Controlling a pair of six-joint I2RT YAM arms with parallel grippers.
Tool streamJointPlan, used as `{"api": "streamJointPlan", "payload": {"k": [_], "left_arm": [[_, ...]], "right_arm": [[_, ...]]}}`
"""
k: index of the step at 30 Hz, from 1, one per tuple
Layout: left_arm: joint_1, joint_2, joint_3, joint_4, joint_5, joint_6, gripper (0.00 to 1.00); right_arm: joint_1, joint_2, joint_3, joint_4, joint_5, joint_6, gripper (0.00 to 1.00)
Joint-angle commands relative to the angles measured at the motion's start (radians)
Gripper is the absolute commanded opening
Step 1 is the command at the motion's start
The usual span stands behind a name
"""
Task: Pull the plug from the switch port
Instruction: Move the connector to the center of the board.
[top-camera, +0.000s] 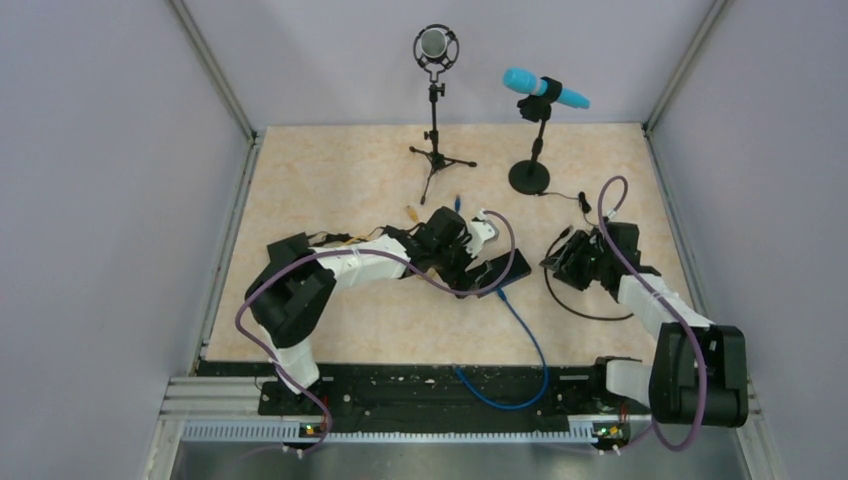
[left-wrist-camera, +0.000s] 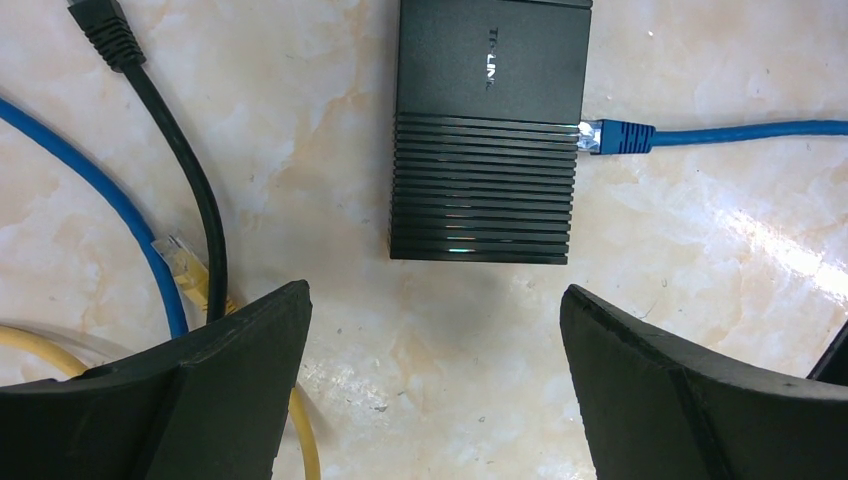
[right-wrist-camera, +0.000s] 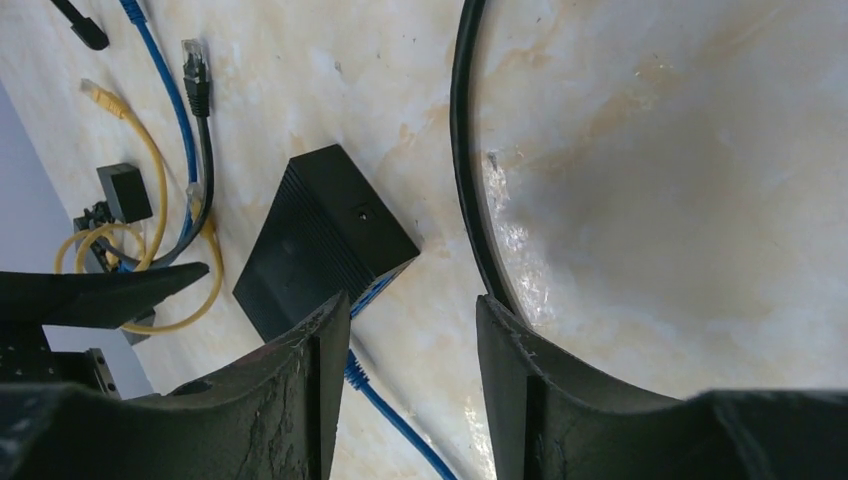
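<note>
Plug (left-wrist-camera: 605, 136) — clear-tipped, blue-booted — sits in ribbed black switch (left-wrist-camera: 487, 150).

One switch box (left-wrist-camera: 487, 130), one blue cable (left-wrist-camera: 740, 132) plugged into it, two microphones (top-camera: 434, 43) (each on its own stand (top-camera: 529, 178)).

We find the switch box (left-wrist-camera: 485, 130) near the middle of the table (top-camera: 330, 170), with one plug (left-wrist-camera: 612, 136) seated in its front side. Loose cables (left-wrist-camera: 195, 200) lie to its left, and two microphone stands (top-camera: 434, 130) stand behind it.

The switch (left-wrist-camera: 487, 60) is black (ribbed over half its top), its plug (left-wrist-camera: 612, 136) blue, the table (left-wrist-camera: 700, 300) marbled cream.
</note>
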Motion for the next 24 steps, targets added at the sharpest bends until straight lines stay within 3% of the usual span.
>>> {"api": "streamJointPlan", "payload": {"k": [1, 11, 17, 24], "left_arm": [[0.003, -0.006, 0.026, 0.008, 0.027, 0.003, 0.99], [0.003, -0.013, 0.014, 0.014, 0.02, -0.008, 0.99], [0.002, -0.019, 0.014, 0.011, 0.018, -0.008, 0.99], [0.003, -0.023, 0.013, 0.005, 0.015, -0.005, 0.99]], "right_arm": [[0.009, 0.056, 0.015, 0.05, -0.049, 0.002, 0.48], [0.048, 0.081, -0.022, 0.051, -0.063, 0.008, 0.47], [0.048, 0.091, -0.039, 0.035, 0.067, 0.011, 0.47], [-0.003, 0.141, 0.052, -0.001, 0.232, -0.028, 0.48]]}}
